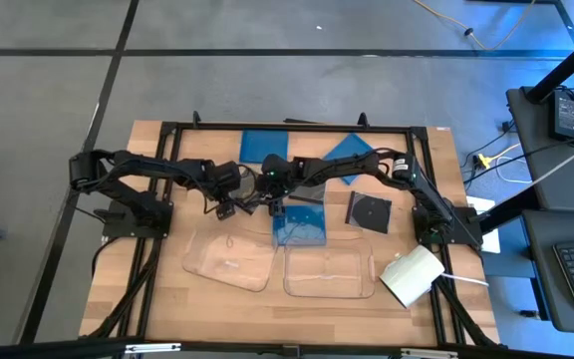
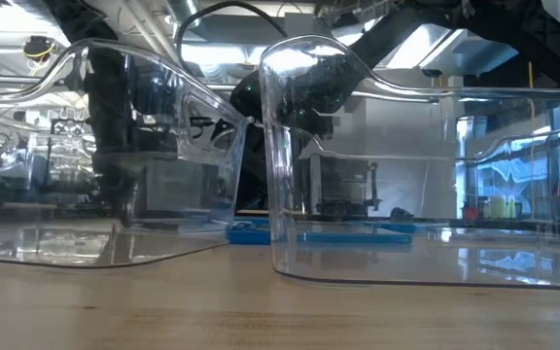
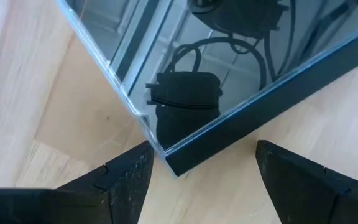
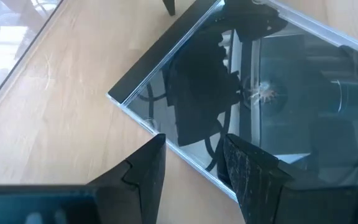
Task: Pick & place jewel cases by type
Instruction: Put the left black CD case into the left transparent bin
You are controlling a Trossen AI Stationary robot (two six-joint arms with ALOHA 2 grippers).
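Observation:
A clear and grey-black jewel case (image 1: pixel 302 227) with a dark spine lies on the table just beyond two clear trays; the low view shows a blue one flat on the wood. My right gripper (image 1: pixel 277 206) reaches in from the right to the dark case's near right edge, open with a narrow gap (image 4: pixel 194 165). My left gripper (image 1: pixel 229 206) comes from the left, open wide (image 3: pixel 204 168), with its fingers on either side of the case's spine corner (image 3: pixel 166 160), apart from it. Two more blue cases (image 1: pixel 265 143) (image 1: pixel 352 158) and a black one (image 1: pixel 369 211) lie flat on the table. My right gripper slants down at the dark case's near right edge, next to the spine corner. One finger (image 4: pixel 253 177) stands over the top face and the other (image 4: pixel 138 171) outside the edge, above the wood. I cannot tell whether either finger touches the case.
The two clear rounded trays (image 1: pixel 229 261) (image 1: pixel 329 271) sit toward the near edge and fill the low view's foreground. A white box-like thing (image 1: pixel 412 276) lies near the right arm's base. A black frame (image 1: pixel 172 128) runs around the table.

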